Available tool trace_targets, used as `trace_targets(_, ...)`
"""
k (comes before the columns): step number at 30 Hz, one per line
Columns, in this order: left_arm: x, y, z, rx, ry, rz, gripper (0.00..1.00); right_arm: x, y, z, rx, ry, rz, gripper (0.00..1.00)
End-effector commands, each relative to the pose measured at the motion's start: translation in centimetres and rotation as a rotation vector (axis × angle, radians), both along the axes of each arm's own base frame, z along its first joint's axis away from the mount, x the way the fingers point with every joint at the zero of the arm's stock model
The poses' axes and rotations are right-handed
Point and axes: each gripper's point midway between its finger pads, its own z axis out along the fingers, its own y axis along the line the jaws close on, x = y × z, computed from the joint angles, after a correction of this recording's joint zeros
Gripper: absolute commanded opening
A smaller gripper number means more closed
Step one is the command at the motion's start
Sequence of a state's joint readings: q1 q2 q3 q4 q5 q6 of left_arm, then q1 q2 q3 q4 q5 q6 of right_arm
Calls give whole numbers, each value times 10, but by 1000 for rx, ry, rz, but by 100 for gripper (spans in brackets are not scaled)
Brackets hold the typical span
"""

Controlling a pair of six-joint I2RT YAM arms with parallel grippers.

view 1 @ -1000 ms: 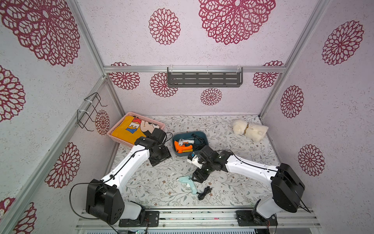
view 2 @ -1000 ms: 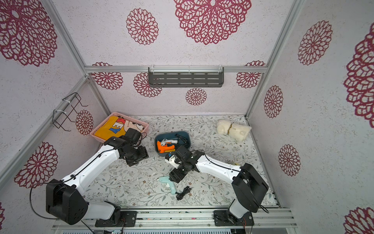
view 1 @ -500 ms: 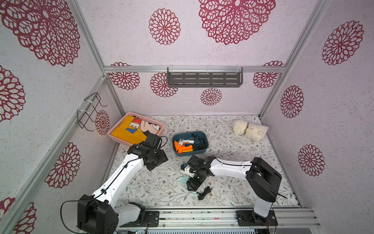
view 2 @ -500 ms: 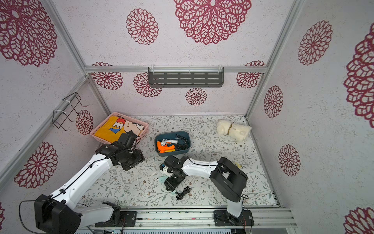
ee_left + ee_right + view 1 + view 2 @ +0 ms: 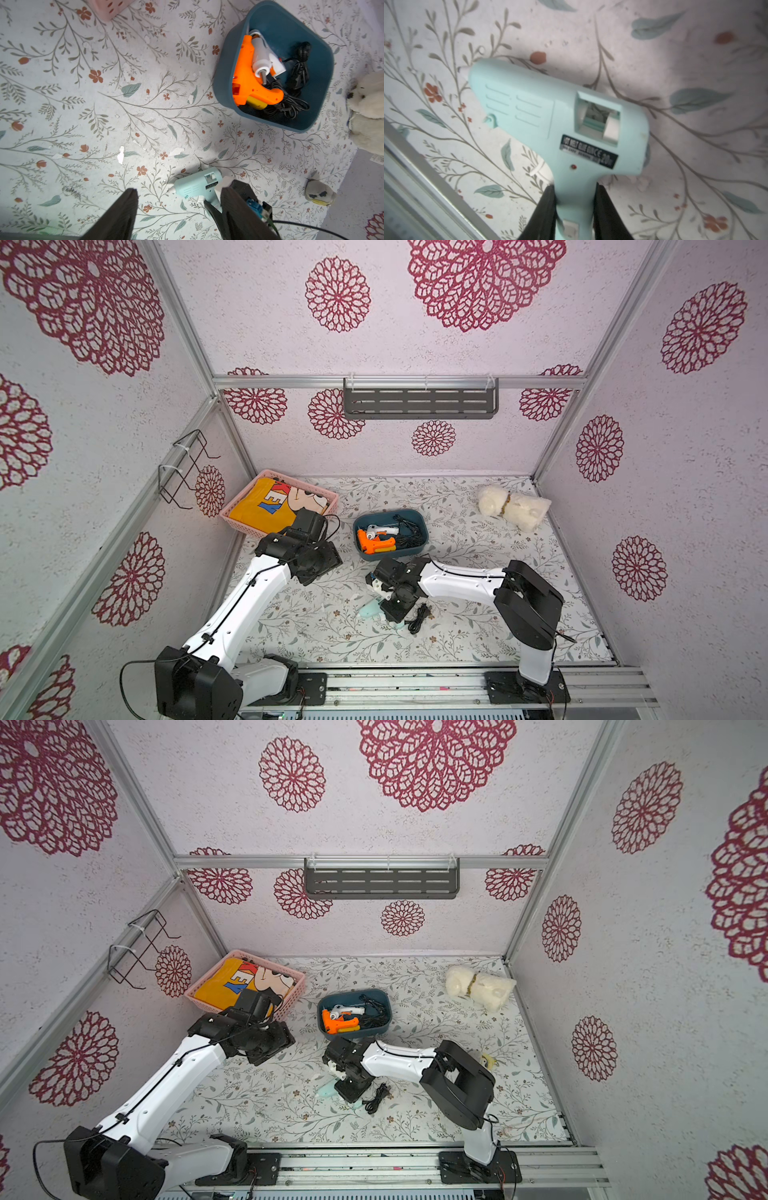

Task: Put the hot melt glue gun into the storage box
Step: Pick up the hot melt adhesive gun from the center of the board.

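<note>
My right gripper [image 5: 575,195] is clamped on the handle of the pale blue-green glue gun [image 5: 560,128], one finger [image 5: 548,201] pressed to each side, just below the label and the small red lamp. The barrel sticks out beyond my fingertips, with the nozzle pointing away from the wrist. In both top views the glue gun [image 5: 371,610] sits low over the flowered mat [image 5: 478,639], half hidden under the right gripper [image 5: 392,605], and its coiled black cord [image 5: 417,616] lies just beside it. I cannot tell whether it has left the mat. The storage box [image 5: 424,526] stands near, further back on the mat, already holding an orange gun [image 5: 374,543], a white gun [image 5: 261,56] and dark cords.

My left gripper [image 5: 179,189] hangs spread wide with nothing in it, above the bare mat between the pink basket [image 5: 245,526] and the storage box.

A second ago my right gripper was higher and closer to the storage box, its fingers apart, and the whole glue gun lay in plain sight in front of it. Since then the arm has folded at the elbow, dropped over the handle and closed. The glue gun is in nearly the same spot. My left arm has drawn back a little from the box's edge.
</note>
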State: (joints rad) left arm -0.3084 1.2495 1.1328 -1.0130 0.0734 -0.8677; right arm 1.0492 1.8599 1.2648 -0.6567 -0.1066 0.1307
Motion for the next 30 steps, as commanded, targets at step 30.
trace_targets(30, 6, -159, 53, -715, -6, -511, 65, 52, -11, 182, 515, -385, 229, 1)
